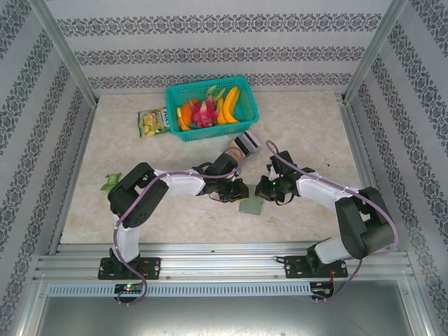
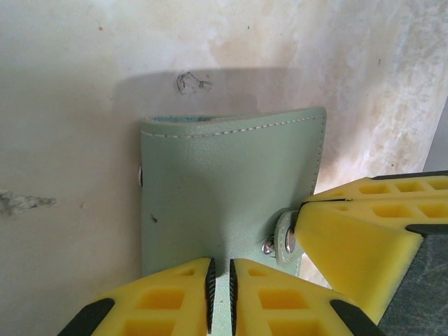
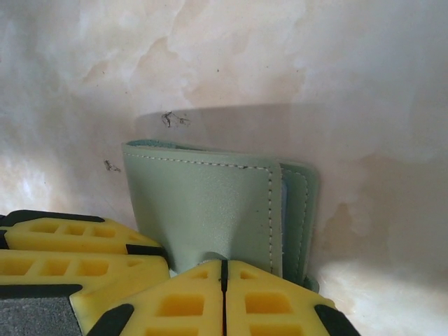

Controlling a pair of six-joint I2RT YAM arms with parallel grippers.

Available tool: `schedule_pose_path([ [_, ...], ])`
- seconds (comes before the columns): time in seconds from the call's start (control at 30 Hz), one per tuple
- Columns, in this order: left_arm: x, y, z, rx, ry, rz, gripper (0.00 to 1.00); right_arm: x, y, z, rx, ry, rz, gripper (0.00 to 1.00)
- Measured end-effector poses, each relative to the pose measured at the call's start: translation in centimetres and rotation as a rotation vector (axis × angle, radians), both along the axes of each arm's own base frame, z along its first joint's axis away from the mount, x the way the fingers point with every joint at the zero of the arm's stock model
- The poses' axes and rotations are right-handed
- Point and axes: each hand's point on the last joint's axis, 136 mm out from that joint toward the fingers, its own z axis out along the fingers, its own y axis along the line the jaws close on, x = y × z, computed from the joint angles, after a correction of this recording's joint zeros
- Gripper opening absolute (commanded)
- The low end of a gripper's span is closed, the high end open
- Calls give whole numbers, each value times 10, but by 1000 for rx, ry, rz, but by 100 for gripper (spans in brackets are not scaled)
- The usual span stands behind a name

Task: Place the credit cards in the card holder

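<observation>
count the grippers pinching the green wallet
2. The left gripper pinches the small pale green leather wallet at its left edge; the right gripper pinches it by its snap tab.

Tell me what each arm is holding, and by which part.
Both hold the card holder. The left gripper has its jaws shut on one edge; the right gripper has its jaws shut at the snap tab beside them.

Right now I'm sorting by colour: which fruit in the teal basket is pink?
The dragon fruit, midway in the teal basket: pink with green tips; the bananas right of it are yellow.
</observation>
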Motion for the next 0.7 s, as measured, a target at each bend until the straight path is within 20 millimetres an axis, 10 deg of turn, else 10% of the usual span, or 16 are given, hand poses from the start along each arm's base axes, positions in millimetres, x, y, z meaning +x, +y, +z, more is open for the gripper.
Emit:
schedule_pose_path([
  [0.7,0,0,0,7,5,-3,18,-1,6,-4,-33,5,43,7],
])
